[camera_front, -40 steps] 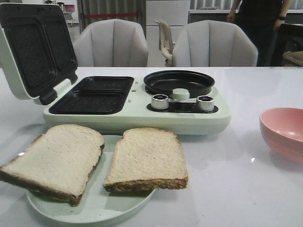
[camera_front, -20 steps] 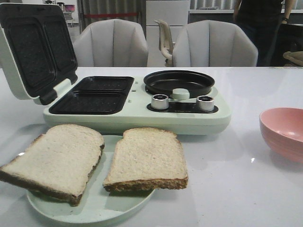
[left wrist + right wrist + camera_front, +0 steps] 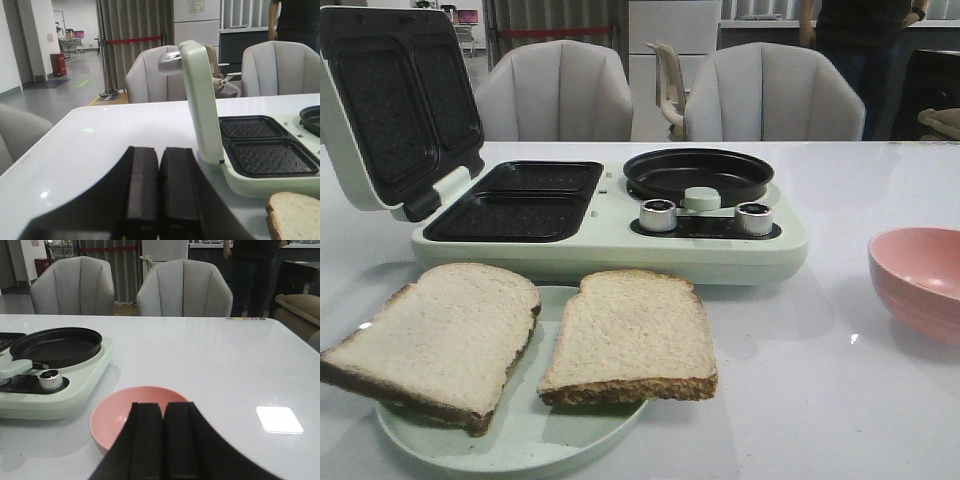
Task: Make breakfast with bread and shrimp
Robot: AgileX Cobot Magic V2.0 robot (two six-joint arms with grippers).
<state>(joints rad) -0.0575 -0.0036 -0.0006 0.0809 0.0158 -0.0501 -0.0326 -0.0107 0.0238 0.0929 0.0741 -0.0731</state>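
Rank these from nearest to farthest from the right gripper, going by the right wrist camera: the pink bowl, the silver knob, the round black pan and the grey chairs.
From the right gripper:
1. Pink bowl, directly ahead, partly hidden by the fingers.
2. Silver knob, on the cooker's near edge, toward the robot's left.
3. Round black pan, just behind the knob.
4. Grey chairs, beyond the table's far edge.

Two pale, brown-crusted bread slices (image 3: 530,340) lie flat, side by side; shrimp not discernible.
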